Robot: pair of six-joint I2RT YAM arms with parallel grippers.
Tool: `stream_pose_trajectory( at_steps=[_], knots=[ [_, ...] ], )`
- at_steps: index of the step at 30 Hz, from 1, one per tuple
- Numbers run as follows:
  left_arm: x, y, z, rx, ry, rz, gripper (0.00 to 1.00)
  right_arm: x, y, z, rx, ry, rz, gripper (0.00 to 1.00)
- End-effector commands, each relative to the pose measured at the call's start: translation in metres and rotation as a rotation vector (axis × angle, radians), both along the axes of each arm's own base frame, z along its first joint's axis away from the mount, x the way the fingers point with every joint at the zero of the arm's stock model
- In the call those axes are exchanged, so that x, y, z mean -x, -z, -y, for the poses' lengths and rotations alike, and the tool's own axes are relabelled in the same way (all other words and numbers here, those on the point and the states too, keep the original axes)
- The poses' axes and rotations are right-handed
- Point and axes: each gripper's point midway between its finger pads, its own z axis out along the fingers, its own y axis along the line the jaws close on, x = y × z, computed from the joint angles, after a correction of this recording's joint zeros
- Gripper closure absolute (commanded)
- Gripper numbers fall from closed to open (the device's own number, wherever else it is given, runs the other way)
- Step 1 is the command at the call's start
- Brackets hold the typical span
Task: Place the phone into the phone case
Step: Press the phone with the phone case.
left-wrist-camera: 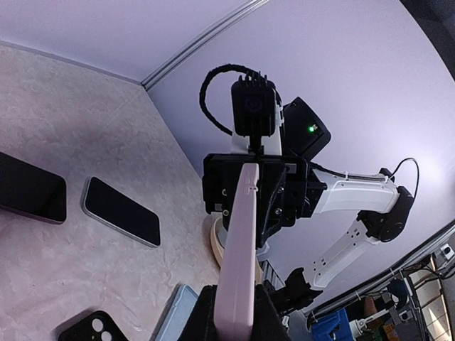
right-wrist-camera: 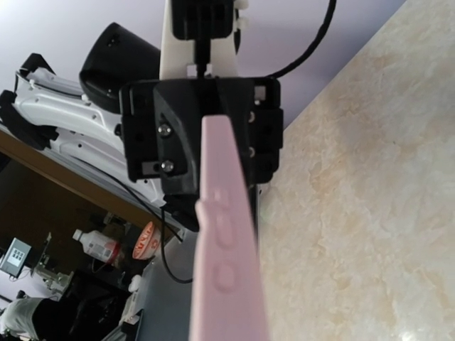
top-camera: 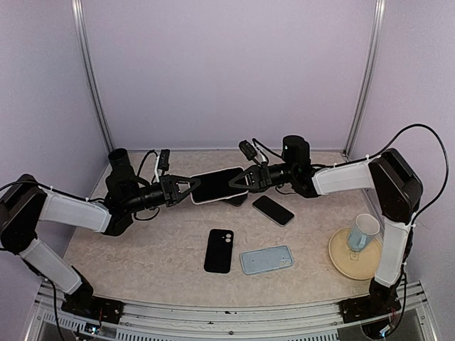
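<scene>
Nearest the lens in both wrist views, we are seeing the thin edge of the pink case, button bumps showing, running straight toward the opposite hand. From above, the phone is sitting in it, dark screen up with a pale rim around it. It is hanging in the air over the back of the tabletop.

The left hand is clamping the left short end and the right hand the right short end, both closed on the pink case. The long axis is running hand to hand, rising slightly toward the right. Neither arm is nearer; each has its own end.

We are judging the phone seated or nearly so, but corners snapped in, we cannot tell. Lying below are a black case, a blue case and a spare phone.
</scene>
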Motion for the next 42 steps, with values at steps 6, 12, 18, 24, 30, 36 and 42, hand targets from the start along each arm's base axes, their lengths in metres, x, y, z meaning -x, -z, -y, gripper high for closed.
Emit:
stream_pose_trajectory(
  at_steps=[6, 12, 18, 24, 30, 36, 42],
  knots=[
    [-0.003, 0.013, 0.003, -0.096, -0.025, 0.029, 1.0, 0.019, -0.029, -0.004, -0.058, -0.062, 0.1, 0.83],
    [-0.004, 0.013, -0.005, -0.159, -0.066, 0.072, 1.0, 0.023, -0.032, -0.003, -0.073, -0.088, 0.095, 0.74],
    [-0.003, 0.01, -0.009, -0.177, -0.082, 0.087, 1.0, 0.025, -0.03, -0.004, -0.077, -0.105, 0.083, 1.0],
    [-0.001, 0.01, -0.007, -0.165, -0.066, 0.079, 0.78, 0.024, -0.04, -0.005, -0.097, -0.092, 0.103, 1.0],
    [0.003, 0.013, -0.006, -0.166, -0.049, 0.07, 0.53, 0.018, -0.051, -0.004, -0.114, -0.061, 0.138, 1.0],
    [0.012, 0.016, -0.002, -0.155, -0.01, 0.061, 0.51, 0.01, -0.056, -0.004, -0.116, -0.022, 0.154, 1.0],
    [0.019, 0.016, 0.004, -0.135, 0.037, 0.053, 0.55, 0.003, -0.056, -0.006, -0.099, 0.019, 0.183, 1.0]
  ],
)
